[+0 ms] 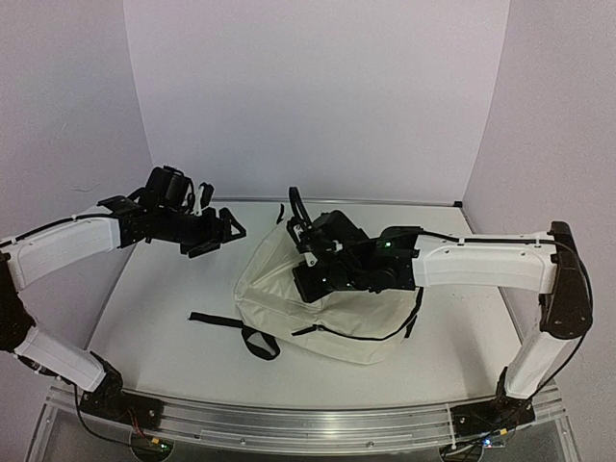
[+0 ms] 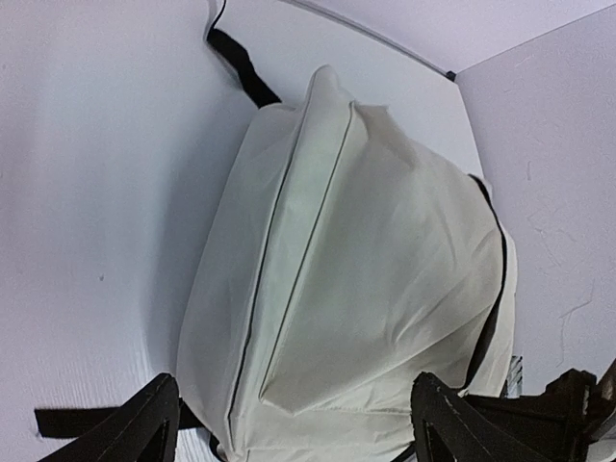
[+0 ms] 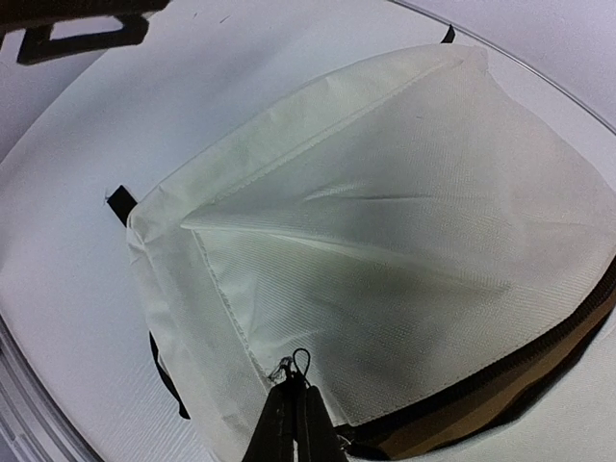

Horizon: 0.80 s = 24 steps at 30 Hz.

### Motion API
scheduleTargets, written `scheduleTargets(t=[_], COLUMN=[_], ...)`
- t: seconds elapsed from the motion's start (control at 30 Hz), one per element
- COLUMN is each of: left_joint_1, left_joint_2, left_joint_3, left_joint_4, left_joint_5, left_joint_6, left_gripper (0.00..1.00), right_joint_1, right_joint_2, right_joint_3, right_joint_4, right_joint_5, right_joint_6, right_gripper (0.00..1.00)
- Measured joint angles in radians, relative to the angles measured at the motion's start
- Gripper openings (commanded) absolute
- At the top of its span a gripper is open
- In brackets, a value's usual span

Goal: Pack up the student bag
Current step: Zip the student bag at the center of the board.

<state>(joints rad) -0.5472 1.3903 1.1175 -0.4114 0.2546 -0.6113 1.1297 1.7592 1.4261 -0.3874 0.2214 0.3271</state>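
Plainly, our left pincer (image 2: 294, 390) gapes empty facing the student bag (image 1: 274, 294), while we see the right pincer (image 3: 294, 397) shut at its zipper pull (image 3: 288, 365), hold unclear.

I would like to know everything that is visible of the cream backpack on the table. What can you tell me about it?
The student bag is a large cream backpack of soft, thin, slightly creased fabric with stitched seams. It lies slumped on the white table, near its middle. Black zippers run along it, and one curved zipper looks partly open. Black straps trail from under it onto the table. The right gripper touches it, jaws shut on a small zipper pull. Its contents cannot be told.
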Motion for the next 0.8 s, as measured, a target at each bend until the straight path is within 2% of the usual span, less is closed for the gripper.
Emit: scheduleTargets(t=[0.1, 0.27, 0.37, 0.53, 0.67, 0.73, 0.8], left_joint_1=[-0.014, -0.117, -0.178, -0.194, -0.219, -0.227, -0.230], left_joint_2=[-0.046, -0.045, -0.044, -0.008, 0.034, 0.034, 0.034], left_joint_3=[-0.071, -0.161, -0.166, -0.166, -0.166, -0.166, -0.166], left_joint_4=[-0.022, -0.072, -0.075, -0.046, -0.088, -0.103, -0.108], left_joint_5=[0.005, 0.003, -0.005, -0.020, -0.085, -0.108, -0.120], left_joint_6=[-0.062, -0.177, -0.230, -0.282, -0.304, -0.306, -0.311], left_gripper=[0.86, 0.88, 0.87, 0.85, 0.85, 0.80, 0.69], right_joint_1=[-0.003, -0.008, -0.011, -0.012, -0.012, -0.012, -0.012], right_joint_2=[0.000, 0.000, 0.000, 0.000, 0.000, 0.000, 0.000], right_joint_3=[0.000, 0.000, 0.000, -0.005, -0.014, -0.015, -0.015], right_joint_4=[0.010, 0.029, 0.036, 0.045, 0.057, 0.058, 0.059], right_joint_5=[-0.011, -0.024, -0.029, -0.030, -0.031, -0.031, -0.031], right_joint_6=[0.005, 0.015, 0.021, 0.031, 0.034, 0.034, 0.034], right_gripper=[0.00, 0.00, 0.00, 0.00, 0.00, 0.00, 0.00])
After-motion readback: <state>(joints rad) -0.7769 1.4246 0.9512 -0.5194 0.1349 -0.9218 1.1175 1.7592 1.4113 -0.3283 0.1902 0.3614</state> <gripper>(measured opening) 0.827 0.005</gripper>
